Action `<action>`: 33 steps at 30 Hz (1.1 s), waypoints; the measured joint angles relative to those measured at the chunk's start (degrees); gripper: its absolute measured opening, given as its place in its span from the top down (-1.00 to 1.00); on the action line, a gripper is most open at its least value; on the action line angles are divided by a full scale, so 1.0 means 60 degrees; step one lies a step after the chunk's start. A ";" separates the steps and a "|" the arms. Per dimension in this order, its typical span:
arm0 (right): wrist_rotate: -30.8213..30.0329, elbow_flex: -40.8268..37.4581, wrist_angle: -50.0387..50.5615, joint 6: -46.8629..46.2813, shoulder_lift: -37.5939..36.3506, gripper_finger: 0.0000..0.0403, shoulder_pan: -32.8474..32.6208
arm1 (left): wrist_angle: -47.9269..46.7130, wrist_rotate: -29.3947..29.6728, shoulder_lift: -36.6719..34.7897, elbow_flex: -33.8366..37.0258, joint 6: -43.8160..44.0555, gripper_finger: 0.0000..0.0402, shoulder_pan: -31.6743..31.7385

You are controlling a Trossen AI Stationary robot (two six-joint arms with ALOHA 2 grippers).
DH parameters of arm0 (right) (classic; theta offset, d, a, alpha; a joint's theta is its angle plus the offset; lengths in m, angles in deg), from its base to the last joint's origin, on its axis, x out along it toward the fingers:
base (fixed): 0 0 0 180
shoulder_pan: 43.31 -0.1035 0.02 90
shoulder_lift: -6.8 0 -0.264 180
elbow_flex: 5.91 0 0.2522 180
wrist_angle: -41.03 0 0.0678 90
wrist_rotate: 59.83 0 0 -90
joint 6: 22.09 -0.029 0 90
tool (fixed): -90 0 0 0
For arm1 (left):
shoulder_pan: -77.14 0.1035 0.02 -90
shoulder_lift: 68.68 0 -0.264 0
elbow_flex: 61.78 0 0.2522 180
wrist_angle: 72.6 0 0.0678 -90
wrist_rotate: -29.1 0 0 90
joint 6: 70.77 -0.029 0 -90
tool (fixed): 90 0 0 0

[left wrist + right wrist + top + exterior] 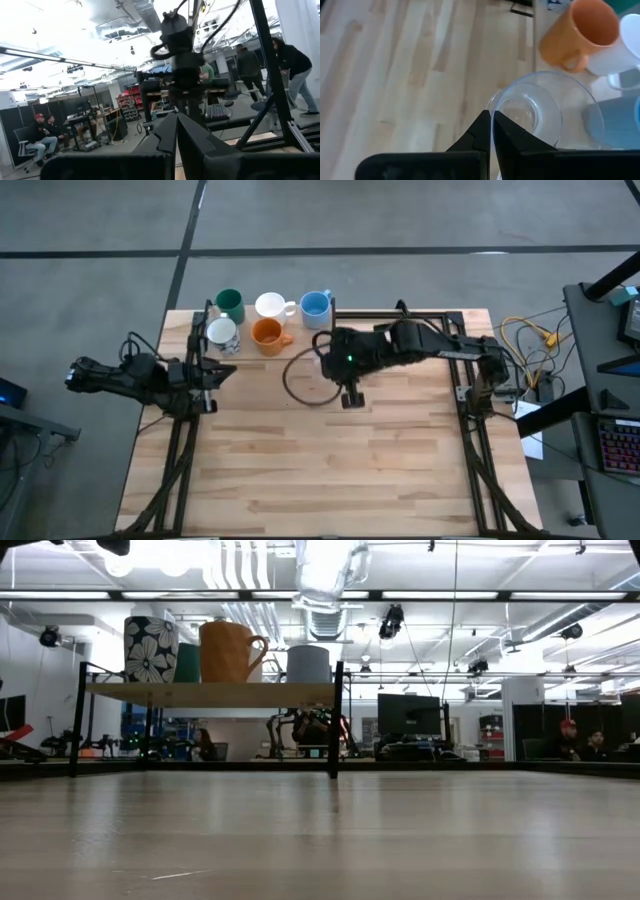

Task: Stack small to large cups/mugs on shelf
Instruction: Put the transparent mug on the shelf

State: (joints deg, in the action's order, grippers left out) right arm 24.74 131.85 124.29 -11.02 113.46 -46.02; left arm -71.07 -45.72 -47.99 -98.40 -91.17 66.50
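The right tool (491, 131) grips the clear cup's (540, 112) rim, just beside the shelf (300, 320), where green, white, blue, orange and patterned cups stand. The left tool (213, 373), closed and empty, waits near the shelf.

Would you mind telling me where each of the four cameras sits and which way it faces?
High view: above the table, looking straight down; shows both arms, the left gripper, the right gripper and the cups on the shelf.
Low view: at tabletop height, looking level at the shelf; only bits of an arm show at the top left edge.
Left wrist view: on the left arm, looking out into the room at seated and standing people; its shut fingers show.
Right wrist view: on the right arm, looking down at the clear cup; its shut fingers show.
Shared: the orange mug.
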 joint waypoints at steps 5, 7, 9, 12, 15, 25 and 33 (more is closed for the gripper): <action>0.0504 -0.0149 -0.0572 0.0524 0.0006 0.96 0.0591 | 0.0020 0.0000 -0.0015 0.0000 0.0000 1.00 0.0001; 0.0618 -0.0214 -0.0717 0.0773 0.0006 0.96 0.0794 | 0.0026 0.0000 -0.0015 0.0000 0.0000 1.00 -0.0002; 0.0694 -0.0297 -0.0857 0.1009 0.0006 0.96 0.0982 | 0.0018 0.0000 -0.0015 0.0000 -0.0003 1.00 0.0001; 0.0703 -0.0427 -0.1055 0.1294 0.0009 0.96 0.1229 | 0.0020 0.0001 -0.0022 0.0000 0.0000 1.00 0.0000; 0.0699 -0.0594 -0.1397 0.1510 0.0013 0.96 0.1448 | 0.0018 0.0004 -0.0018 0.0000 -0.0004 1.00 -0.0002; 0.0728 -0.1466 -0.2200 0.1840 0.0028 0.96 0.1940 | 0.0000 0.0003 0.0011 0.0000 -0.0168 1.00 -0.0002; 0.0983 -0.2135 -0.2953 0.1910 0.0035 0.96 0.2035 | 0.0007 0.0000 0.0007 0.0000 -0.0171 1.00 -0.0002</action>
State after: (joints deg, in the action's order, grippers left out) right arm 30.64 119.05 106.57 0.44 113.67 -33.81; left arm -71.03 -45.72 -47.94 -98.40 -92.20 66.49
